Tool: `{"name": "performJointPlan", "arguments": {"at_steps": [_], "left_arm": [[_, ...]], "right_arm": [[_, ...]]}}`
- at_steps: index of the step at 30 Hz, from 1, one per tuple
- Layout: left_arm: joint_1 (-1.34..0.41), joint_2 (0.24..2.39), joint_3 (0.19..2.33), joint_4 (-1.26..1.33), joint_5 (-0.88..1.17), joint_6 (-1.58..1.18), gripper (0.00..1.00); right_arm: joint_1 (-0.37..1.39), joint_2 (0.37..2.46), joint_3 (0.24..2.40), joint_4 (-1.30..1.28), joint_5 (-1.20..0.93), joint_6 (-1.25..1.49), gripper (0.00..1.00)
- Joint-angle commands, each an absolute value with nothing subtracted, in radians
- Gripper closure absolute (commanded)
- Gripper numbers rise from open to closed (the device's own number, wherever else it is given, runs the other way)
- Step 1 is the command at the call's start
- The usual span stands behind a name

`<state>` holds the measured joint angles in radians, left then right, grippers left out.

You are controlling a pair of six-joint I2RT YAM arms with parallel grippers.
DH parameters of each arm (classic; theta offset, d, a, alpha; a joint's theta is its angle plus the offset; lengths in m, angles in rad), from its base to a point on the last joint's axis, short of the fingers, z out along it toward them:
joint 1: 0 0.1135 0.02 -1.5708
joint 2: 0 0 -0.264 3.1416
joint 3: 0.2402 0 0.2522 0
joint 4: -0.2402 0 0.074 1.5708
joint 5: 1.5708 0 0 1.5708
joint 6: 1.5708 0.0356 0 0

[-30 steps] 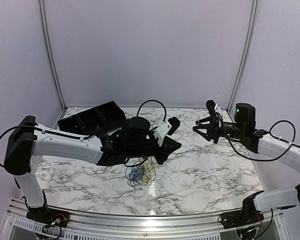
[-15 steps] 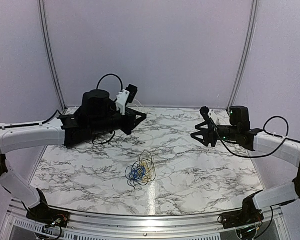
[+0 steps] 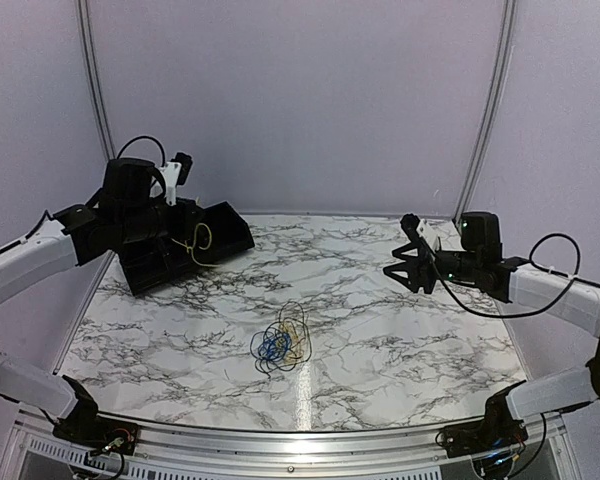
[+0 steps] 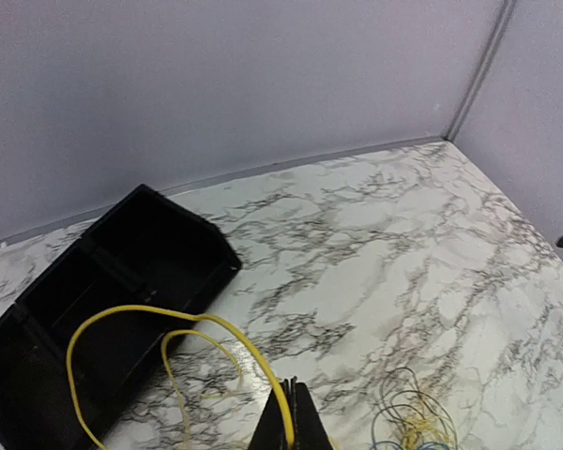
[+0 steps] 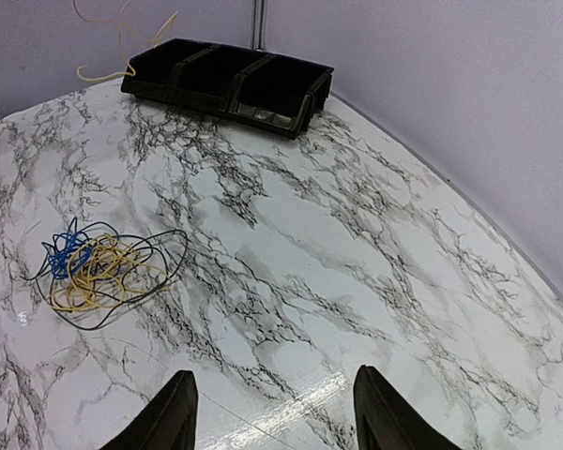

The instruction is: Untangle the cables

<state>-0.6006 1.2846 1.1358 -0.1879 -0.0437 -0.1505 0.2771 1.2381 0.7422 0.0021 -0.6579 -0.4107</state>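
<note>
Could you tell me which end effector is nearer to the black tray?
Left. The left end effector, shut on a yellow cable, hangs close by the black tray; the right end effector is open, far across the table on the opposite side.

Bare marble table (image 3: 410, 330) rings the cables (image 3: 280, 345); black bin (image 3: 225, 228) occupies far-left corner.

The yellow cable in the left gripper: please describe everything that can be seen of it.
The yellow cable is a single thin, flexible wire with a smooth, plastic-looking coat. The left gripper is shut on it, pinching it at the fingertips. From there it rises and curls into loose, open loops that hang over the black bin. Whether it touches the bin cannot be told. It is raised well away from the tangle on the marble table.
</note>
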Motion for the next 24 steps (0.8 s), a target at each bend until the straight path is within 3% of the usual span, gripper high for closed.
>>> {"name": "performJointPlan", "arguments": {"at_steps": [1,9,24], "left_arm": [[-0.511,1.259,1.149,-0.3,-0.186,-0.162,1.0],[-0.326,1.382,1.204,-0.347,-0.244,-0.14,1.0],[-0.212,1.677,1.354,-0.334,-0.333,-0.075,1.0]], "right_arm": [[0.269,1.205,0.765,-0.023,-0.643,-0.43,0.43],[0.269,1.192,0.763,-0.03,-0.637,-0.446,0.43],[0.267,1.169,0.76,-0.041,-0.629,-0.47,0.43]]}}
